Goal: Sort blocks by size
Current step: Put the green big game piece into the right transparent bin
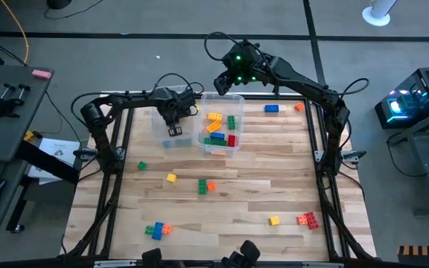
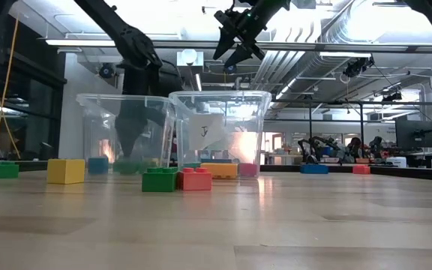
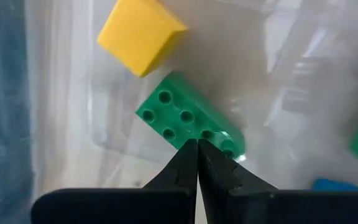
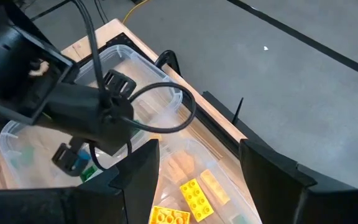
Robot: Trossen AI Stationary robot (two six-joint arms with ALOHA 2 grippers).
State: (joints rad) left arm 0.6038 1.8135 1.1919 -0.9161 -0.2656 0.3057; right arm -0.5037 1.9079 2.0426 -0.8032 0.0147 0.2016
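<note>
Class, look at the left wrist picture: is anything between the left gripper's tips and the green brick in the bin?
Nothing visible. The left gripper, fingers shut, sits right at the green brick; the yellow block lies beyond it.

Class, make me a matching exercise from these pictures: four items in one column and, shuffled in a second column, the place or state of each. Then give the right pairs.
Column 1
1. left gripper
2. right gripper
3. red block
4. blue block

Column 2
A. open, above the far rim of the bin holding yellow blocks
B. on the table's far edge, right of the bins
C. shut, down inside the left bin over a green block
D. on the near right part of the table, beside a yellow block

Pairs: 1-C, 2-A, 3-D, 4-B
</note>
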